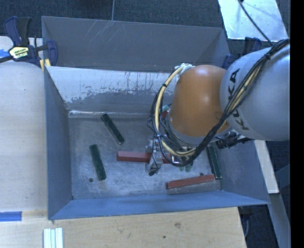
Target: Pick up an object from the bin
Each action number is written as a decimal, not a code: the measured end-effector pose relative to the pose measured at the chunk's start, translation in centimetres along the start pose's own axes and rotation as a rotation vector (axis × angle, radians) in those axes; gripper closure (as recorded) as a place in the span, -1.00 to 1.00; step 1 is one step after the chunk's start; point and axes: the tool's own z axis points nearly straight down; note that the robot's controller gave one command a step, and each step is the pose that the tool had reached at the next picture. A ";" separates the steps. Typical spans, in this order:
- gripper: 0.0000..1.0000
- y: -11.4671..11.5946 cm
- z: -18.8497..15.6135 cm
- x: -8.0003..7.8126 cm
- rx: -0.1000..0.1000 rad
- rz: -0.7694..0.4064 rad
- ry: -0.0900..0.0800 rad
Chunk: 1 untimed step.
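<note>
My gripper (154, 161) reaches down below the orange cover, right of the bin floor's middle. It stands at the right end of a red-brown flat bar (131, 157) that lies crosswise on the floor; the bar's right end is hidden behind it. A second red-brown bar (190, 182) lies just below and to the right, near the front wall. A dark green bar (213, 163) lies along the right wall, partly hidden by cables.
Two more dark green bars lie on the left half of the floor: one slanted near the back (112, 127), one near the left wall (97, 162). The arm and its orange cover hang over the bin's right side.
</note>
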 end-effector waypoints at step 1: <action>1.00 -0.4 -8.1 -4.2 -0.004 0.066 -0.018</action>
